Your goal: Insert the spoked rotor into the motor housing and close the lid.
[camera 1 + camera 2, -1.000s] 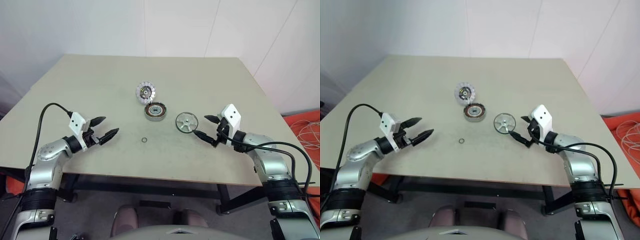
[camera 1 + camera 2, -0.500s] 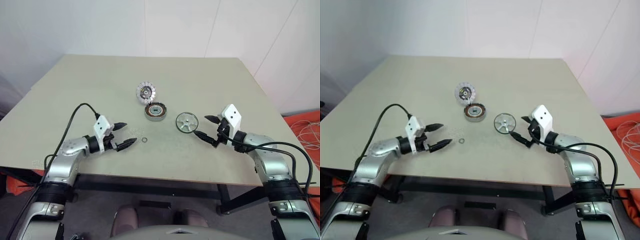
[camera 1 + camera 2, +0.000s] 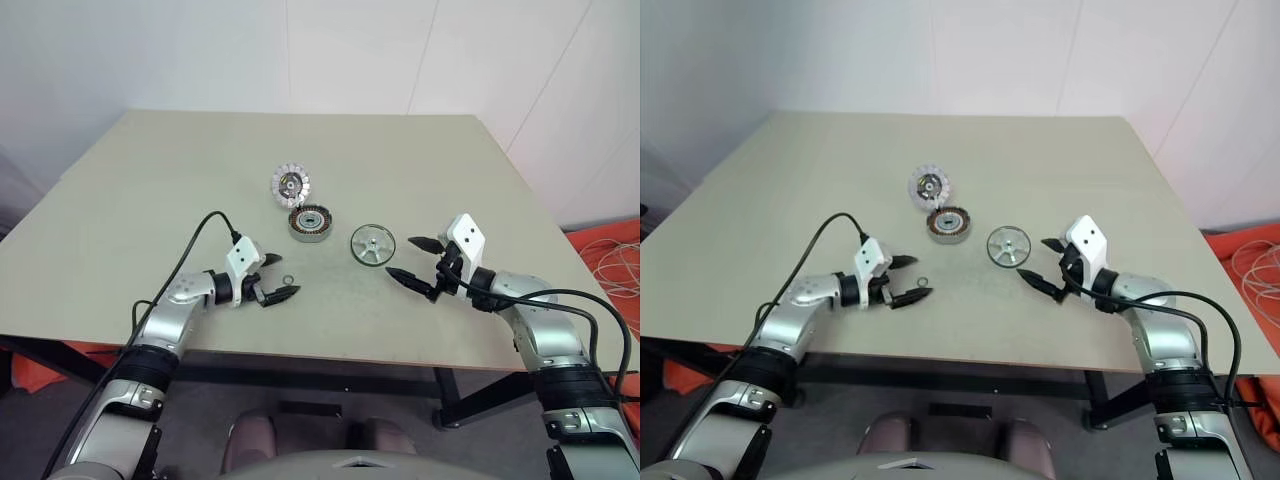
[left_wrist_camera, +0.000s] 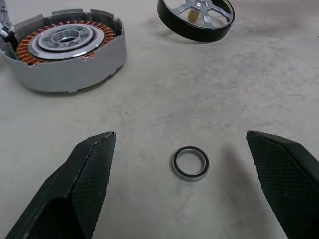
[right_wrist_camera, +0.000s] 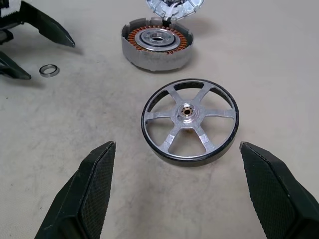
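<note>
**Both grippers spread, parts loose on the table**

We see the rotor (image 5: 190,119) flat on the table (image 3: 180,180), lying just ahead of our right gripper (image 3: 416,262), at about ten o'clock from it, untouched, the fingers spread wide. Our left gripper (image 3: 278,279) is spread too, with a small ring (image 4: 190,163) lying between its fingertips, not gripped. The housing (image 3: 311,223) sits at one o'clock from the left gripper, near the rotor's nine o'clock side. The lid (image 3: 291,184) lies just beyond the housing, at eleven o'clock from it.
</note>
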Robot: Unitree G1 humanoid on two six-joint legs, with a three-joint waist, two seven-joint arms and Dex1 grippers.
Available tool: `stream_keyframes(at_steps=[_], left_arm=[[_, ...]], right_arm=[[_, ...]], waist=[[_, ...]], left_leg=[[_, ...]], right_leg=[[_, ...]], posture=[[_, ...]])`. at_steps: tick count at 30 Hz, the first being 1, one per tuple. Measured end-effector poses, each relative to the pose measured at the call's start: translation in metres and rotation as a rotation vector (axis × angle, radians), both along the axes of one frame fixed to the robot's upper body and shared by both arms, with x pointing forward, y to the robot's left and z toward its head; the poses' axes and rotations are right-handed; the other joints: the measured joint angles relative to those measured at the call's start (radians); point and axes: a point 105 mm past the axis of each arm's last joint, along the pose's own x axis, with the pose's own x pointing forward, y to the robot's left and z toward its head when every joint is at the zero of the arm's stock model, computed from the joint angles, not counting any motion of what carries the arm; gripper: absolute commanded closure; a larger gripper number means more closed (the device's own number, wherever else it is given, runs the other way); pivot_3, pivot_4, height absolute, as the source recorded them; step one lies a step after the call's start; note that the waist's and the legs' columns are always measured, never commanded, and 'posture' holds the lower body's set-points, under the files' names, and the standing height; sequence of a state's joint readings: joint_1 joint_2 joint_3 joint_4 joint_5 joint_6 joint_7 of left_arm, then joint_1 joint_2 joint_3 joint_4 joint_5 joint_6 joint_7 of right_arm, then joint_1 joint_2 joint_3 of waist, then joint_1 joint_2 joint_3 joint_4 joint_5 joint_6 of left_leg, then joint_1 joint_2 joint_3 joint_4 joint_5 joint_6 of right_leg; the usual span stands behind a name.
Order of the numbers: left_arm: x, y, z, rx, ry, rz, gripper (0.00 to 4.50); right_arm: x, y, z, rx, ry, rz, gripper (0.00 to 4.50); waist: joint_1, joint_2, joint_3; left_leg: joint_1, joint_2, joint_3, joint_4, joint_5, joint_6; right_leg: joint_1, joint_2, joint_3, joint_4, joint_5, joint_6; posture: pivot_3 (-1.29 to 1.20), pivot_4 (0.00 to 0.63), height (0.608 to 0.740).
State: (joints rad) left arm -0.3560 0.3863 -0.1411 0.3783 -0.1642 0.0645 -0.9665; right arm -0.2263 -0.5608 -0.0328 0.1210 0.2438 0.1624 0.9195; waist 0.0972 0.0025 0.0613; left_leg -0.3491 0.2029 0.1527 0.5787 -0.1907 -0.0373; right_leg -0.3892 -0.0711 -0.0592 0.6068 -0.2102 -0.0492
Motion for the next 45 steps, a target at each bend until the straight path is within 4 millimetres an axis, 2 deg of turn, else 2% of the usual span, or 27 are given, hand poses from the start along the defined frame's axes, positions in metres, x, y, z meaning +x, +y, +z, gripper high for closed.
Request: stream_keyframes(at_steps=[9, 13, 21, 22, 34, 38, 45], left_arm=[[0.0, -0.003, -0.006, 0.017, 0.009, 0.004, 0.02], [0.0, -0.002, -0.006, 0.012, 0.021, 0.012, 0.8], [0.001, 0.003, -0.006, 0.016, 0.034, 0.031, 3.6], [0.001, 0.003, -0.006, 0.015, 0.036, 0.032, 3.81], [0.003, 0.007, -0.002, -0.024, 0.041, 0.084, 3.82], [0.017, 0.032, 0.016, -0.102, -0.003, 0.238, 3.82], [0.029, 0.074, 0.024, -0.097, -0.049, 0.459, 3.82]], right_arm=[[0.0, 0.001, 0.002, 0.003, -0.006, 0.004, 0.0], [0.0, 0.001, 0.002, 0.004, -0.006, 0.004, 0.0], [0.0, 0.001, 0.002, 0.004, -0.006, 0.005, 0.0], [0.0, 0.001, 0.002, 0.004, -0.006, 0.005, 0.0], [0.0, 0.002, 0.003, 0.011, -0.007, 0.006, 0.0], [0.0, 0.001, 0.004, 0.013, -0.007, 0.006, 0.0], [0.0, 0.001, 0.004, 0.014, -0.005, 0.005, 0.0]], waist=[[0.0, 0.0, 0.0], [0.0, 0.0, 0.0], [0.0, 0.0, 0.0], [0.0, 0.0, 0.0], [0.0, 0.0, 0.0], [-0.001, 0.0, 0.0], [0.0, 0.0, 0.0]], left_leg=[[0.0, 0.0, 0.0, 0.0, 0.0, 0.0], [0.0, 0.0, 0.0, 0.0, 0.0, 0.0], [0.0, 0.0, 0.0, 0.0, 0.0, 0.0], [0.0, 0.0, 0.0, 0.0, 0.0, 0.0], [0.0, 0.0, 0.0, 0.0, 0.0, 0.0], [0.0, 0.0, 0.0, 0.0, 0.0, 0.0], [0.0, 0.0, 0.0, 0.0, 0.0, 0.0]], right_leg=[[0.0, 0.0, 0.0, 0.0, 0.0, 0.0], [0.0, 0.0, 0.0, 0.0, 0.0, 0.0], [0.0, 0.0, 0.0, 0.0, 0.0, 0.0], [0.0, 0.0, 0.0, 0.0, 0.0, 0.0], [0.0, 0.0, 0.0, 0.0, 0.0, 0.0], [0.0, 0.0, 0.0, 0.0, 0.0, 0.0], [0.0, 0.0, 0.0, 0.0, 0.0, 0.001]], posture=[[0.0, 0.0, 0.74], [0.0, 0.0, 0.74], [0.0, 0.0, 0.74], [0.0, 0.0, 0.74], [0.0, 0.0, 0.74], [0.0, 0.0, 0.74], [0.0, 0.0, 0.74]])
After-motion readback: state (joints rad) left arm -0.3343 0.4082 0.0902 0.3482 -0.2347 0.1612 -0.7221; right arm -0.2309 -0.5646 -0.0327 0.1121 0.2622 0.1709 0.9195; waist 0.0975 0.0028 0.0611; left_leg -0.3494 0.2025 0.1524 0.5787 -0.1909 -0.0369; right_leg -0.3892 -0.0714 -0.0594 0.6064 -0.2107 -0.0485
